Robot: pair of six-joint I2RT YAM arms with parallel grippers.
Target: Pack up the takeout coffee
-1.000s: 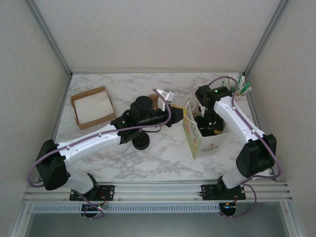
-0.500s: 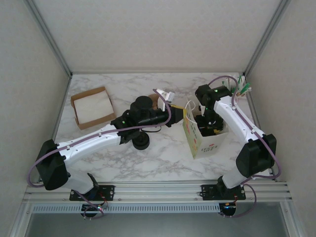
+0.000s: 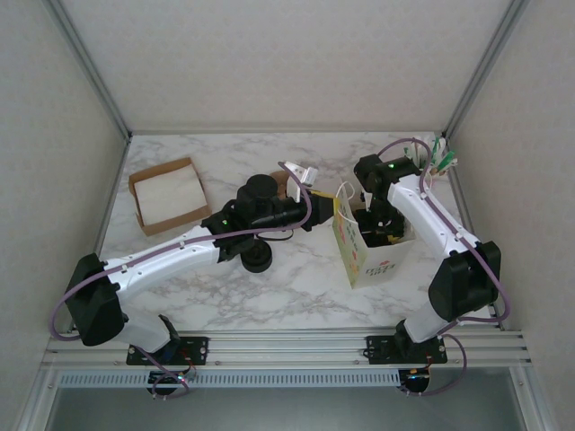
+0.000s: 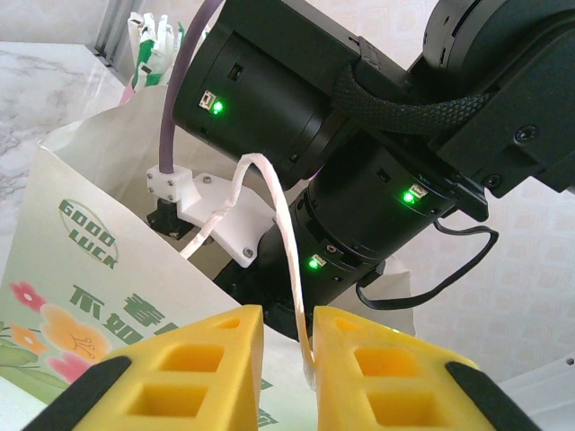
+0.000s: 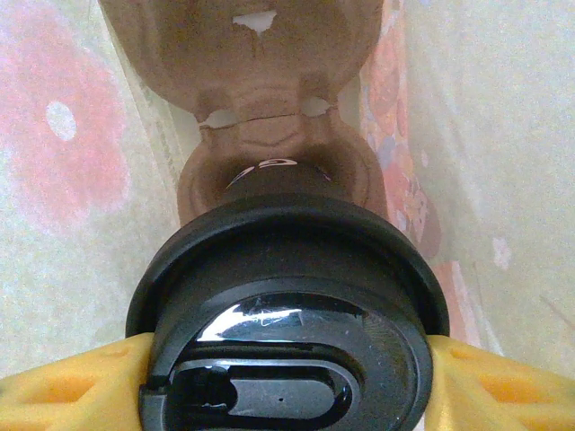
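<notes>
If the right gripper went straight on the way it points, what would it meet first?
Likely the brown carrier in the bag: the coffee held by the right gripper would seat into its pocket first. Depth is unclear.

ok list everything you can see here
paper bag: one, cream with flower print, right of centre
bag handle: one, white string, top of the bag
takeout coffee: one, black, inside the bag
cup carrier: one, brown, inside the bag under the coffee
box: one, brown with white lining, far left
round thing: one, black, left of the bag
left pincer: one, yellow, shut on the bag handle
right pincer: one, yellow, shut on the takeout coffee
</notes>
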